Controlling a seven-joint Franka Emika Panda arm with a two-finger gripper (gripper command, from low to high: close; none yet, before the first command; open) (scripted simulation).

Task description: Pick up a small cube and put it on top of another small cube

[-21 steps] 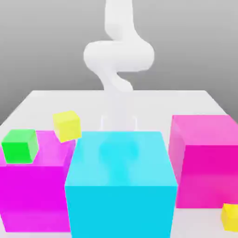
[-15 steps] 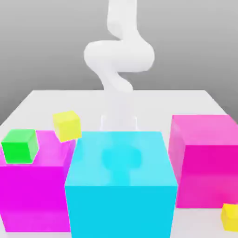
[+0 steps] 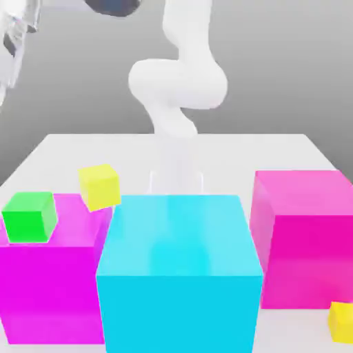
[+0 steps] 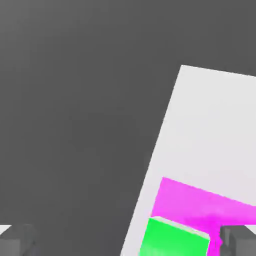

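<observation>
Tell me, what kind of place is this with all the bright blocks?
It looks like a computer-made practice world for a robot, not a real room. A plain white table sits against an empty grey backdrop, a smooth white robot arm stands on it, and glossy blocks like the big cyan block rest on it.
</observation>
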